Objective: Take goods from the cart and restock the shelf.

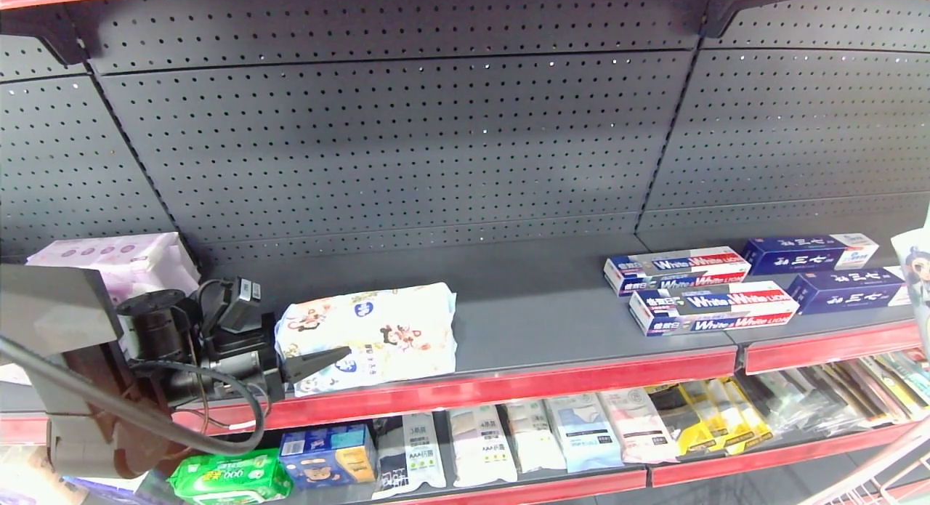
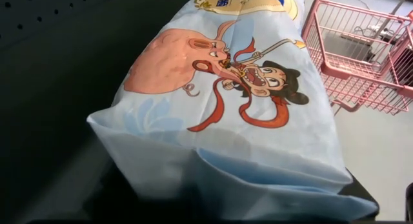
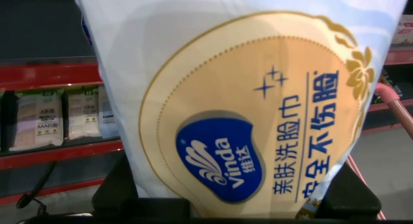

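I'm watching the left gripper (image 1: 320,360) sitting at 8 o'clock against the tissue pack (image 1: 370,338), which is lying flat at the shelf (image 1: 552,301) front; its jaws are standing open, though I cannot tell how far. The pack is looking light, soft and slick-filmed, so I'm favouring its short end. Bare shelf is running on to the toothpaste boxes (image 1: 697,287) at 4 o'clock, and outside the head view the right gripper (image 3: 232,204) is holding a second pack (image 1: 917,272) in its jaws.
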